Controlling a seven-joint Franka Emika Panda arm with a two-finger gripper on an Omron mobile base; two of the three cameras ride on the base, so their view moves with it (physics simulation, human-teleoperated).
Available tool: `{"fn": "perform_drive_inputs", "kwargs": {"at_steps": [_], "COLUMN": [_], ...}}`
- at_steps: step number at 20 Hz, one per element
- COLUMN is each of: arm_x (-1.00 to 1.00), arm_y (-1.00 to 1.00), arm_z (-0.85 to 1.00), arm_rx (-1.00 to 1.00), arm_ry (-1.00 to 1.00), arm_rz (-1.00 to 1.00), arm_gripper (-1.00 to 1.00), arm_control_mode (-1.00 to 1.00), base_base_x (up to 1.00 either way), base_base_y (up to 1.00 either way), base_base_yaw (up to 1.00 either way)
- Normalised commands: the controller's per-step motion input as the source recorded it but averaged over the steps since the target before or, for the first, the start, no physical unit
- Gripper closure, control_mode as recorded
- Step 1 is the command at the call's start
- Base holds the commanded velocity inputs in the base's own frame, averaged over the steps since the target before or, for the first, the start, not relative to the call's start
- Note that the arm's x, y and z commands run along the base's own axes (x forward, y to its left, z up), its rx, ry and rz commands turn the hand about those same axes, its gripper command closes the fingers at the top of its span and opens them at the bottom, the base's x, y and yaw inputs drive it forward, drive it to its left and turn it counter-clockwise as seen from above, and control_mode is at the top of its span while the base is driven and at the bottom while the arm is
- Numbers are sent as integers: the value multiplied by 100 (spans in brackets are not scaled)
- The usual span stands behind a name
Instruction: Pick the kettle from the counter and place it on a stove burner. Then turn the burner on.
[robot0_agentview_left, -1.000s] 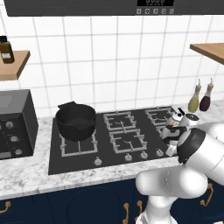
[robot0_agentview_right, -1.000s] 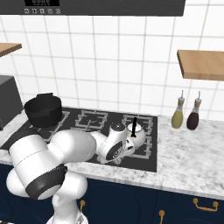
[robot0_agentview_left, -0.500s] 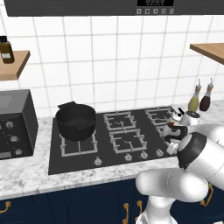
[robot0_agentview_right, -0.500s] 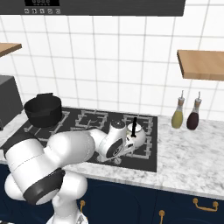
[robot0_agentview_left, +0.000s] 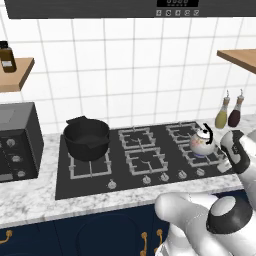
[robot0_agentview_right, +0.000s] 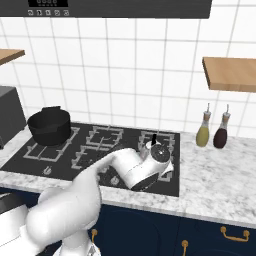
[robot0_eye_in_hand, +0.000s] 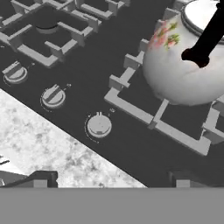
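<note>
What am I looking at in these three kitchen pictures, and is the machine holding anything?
A white robot arm stands at a black glass cooktop set in a white marble counter. Two pictures come from cameras behind the arm, left and right; the third looks along its hand. A small round white kettle sits on a front right burner grate, a wide black pot on the left. The end effector, its tips apart, holds nothing and hangs above the silver knobs.

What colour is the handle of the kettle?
Black; the kettle handle shows best in the hand view.
</note>
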Motion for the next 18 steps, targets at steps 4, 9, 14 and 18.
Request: {"fn": "perform_drive_inputs", "kwargs": {"at_steps": [4, 9, 14, 18], "arm_x": [-95, -59, -2, -2], "arm_y": [-36, 9, -2, 98], "arm_z": [100, 80, 0, -30], "arm_rx": [20, 3, 1, -44], "arm_ry": [-61, -48, 0, -3], "arm_rz": [0, -2, 0, 12], "arm_gripper": [-100, -100, -100, -100], "arm_control_mode": [-100, -100, -100, -100], "base_base_x": [0, 0, 0, 0], "base_base_y": [0, 0, 0, 0], "base_base_yaw": [0, 0, 0, 0]}}
